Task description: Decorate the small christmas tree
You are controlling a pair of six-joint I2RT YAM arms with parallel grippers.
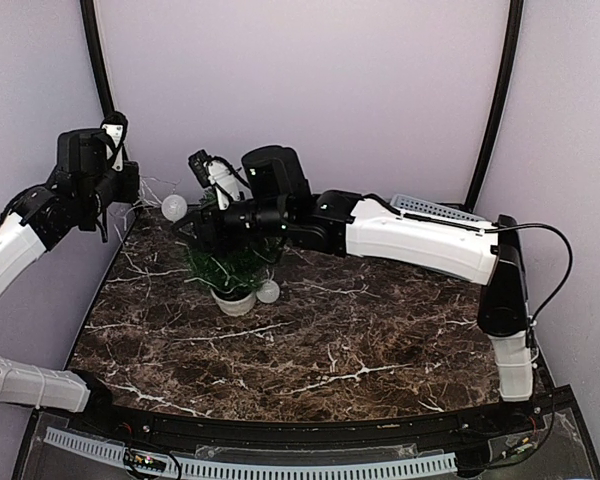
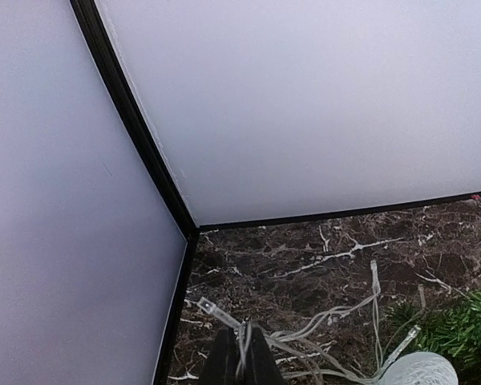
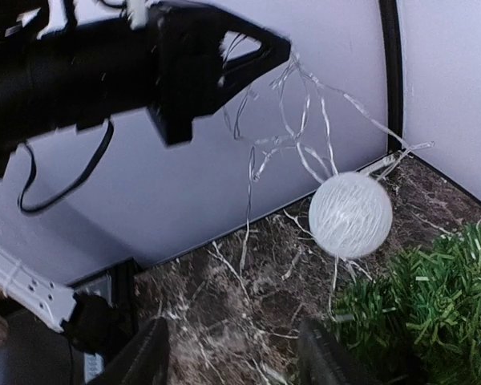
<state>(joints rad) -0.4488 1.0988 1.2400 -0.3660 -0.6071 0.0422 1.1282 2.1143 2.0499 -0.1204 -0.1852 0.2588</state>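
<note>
Quick one on the garland step. My left jaws are pinched fully shut on the thin wire of the light string [image 2: 220,313], holding it up over the far left corner of the worktop [image 1: 360,340]. One white ball [image 3: 350,214] dangles off the string just beside the small christmas tree [image 1: 230,265]. The tree stands in its white pot [image 1: 235,301] about halfway back, left of middle, and a second ball [image 1: 268,291] sits just beside the pot on its right. My right jaws are roughly half open with nothing between them, hovering high on the far-left side of the tree. What I reckon works: pinch a single strand close to the dangling ball, not the tangle higher up. Then lead it gently around the branches while the left holds some slack, since that pot looks light and tippy.
</note>
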